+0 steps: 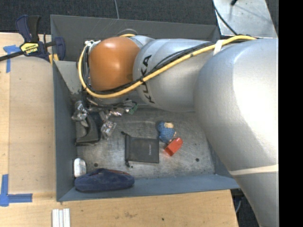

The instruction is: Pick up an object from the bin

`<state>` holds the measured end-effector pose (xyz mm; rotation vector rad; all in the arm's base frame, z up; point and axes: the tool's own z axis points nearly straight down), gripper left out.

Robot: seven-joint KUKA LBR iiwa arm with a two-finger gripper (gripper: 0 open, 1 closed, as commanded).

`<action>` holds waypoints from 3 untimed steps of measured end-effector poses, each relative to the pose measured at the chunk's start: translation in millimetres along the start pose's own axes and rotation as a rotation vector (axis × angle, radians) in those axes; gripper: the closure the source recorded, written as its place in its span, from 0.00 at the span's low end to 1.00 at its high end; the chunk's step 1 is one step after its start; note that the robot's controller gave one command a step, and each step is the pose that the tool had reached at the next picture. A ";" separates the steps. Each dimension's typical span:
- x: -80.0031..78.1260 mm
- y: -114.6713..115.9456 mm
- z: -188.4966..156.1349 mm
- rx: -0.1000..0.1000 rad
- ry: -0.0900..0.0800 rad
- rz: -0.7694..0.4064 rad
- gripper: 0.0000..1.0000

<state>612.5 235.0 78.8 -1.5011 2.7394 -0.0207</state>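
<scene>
My gripper [94, 121] is low in the bin's left half, under the arm's orange cover. Its two metal fingertips [79, 113] stand apart, so it is open, and I see nothing held between them. Just below the fingertips, by the left wall, lies a dark grey block [87, 136]; its upper part is hidden by the fingers. To the right of the gripper, a flat black square [142, 150] rests on the floor.
A small blue figure [165, 130] and a red piece [173, 146] lie right of the black square. A dark blue soft pouch [104, 180] runs along the front wall, with a small silver-white cylinder [79, 167] in the front left corner. The arm covers the bin's back and right.
</scene>
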 end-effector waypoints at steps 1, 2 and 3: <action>0.2 1.0 -0.3 -0.002 0.003 -0.007 1.00; 2.1 -1.9 -5.6 -0.017 0.014 -0.007 1.00; 1.1 -4.6 -110.8 -0.019 0.007 -0.004 1.00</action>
